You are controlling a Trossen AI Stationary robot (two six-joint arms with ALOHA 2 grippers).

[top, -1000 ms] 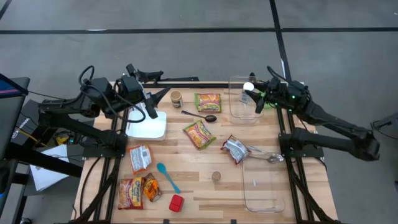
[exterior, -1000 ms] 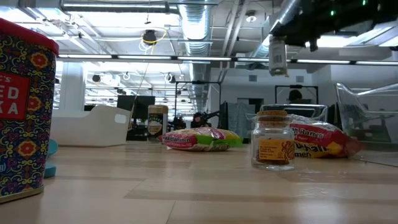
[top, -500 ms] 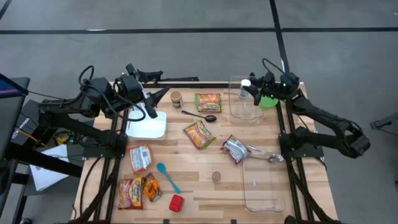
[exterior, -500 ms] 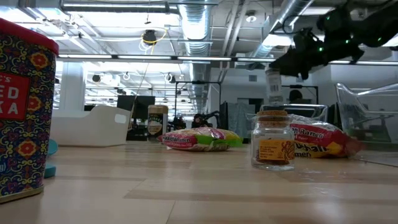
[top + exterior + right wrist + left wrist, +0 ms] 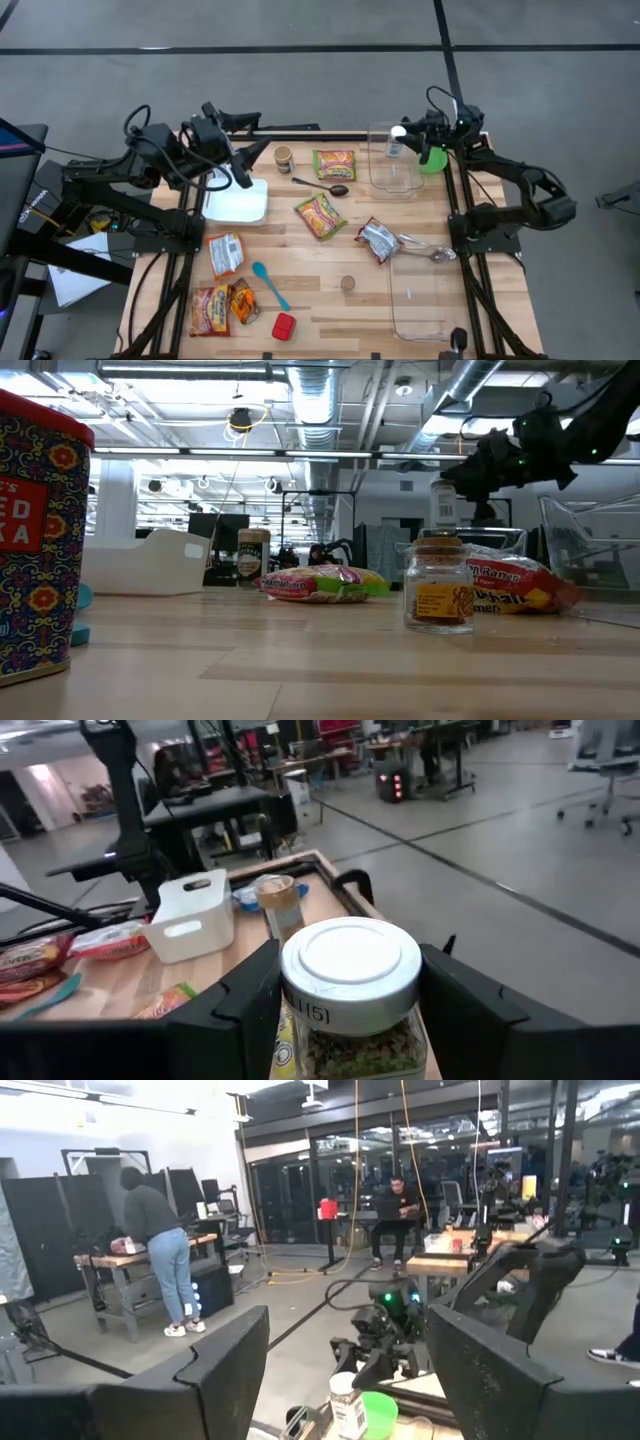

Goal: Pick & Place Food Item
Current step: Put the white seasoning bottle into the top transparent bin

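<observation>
The right tool [image 5: 410, 138] is clamped on a small spice jar [image 5: 349, 988] with a white lid and green-brown contents, one dark finger pressing each side of it just below the lid. In the low view the jar [image 5: 444, 501] hangs upright, its long axis vertical and lid uppermost, clear above the worktop [image 5: 310, 262], and its underside is free of any surface. From above, the jar [image 5: 396, 141] shows mainly its white lid and sits over the far edge of a clear plastic container [image 5: 391, 172], with a green cup [image 5: 431, 159] just behind the tool on the arm's side. The right arm reaches in from the worktop's right edge, its forearm running roughly level and the wrist turned so the tool points toward the left arm, across the far end of the worktop. In front of the tool, farther along the worktop, stand a brown-lidded jar [image 5: 279, 906] and a white bin [image 5: 191, 915], with snack packets [image 5: 105, 941] beside them. The left tool [image 5: 241, 172] hovers over that white bin [image 5: 238, 200], its fingers spread wide with nothing between them; its wrist view looks across at the right tool and the held jar [image 5: 347, 1404].
</observation>
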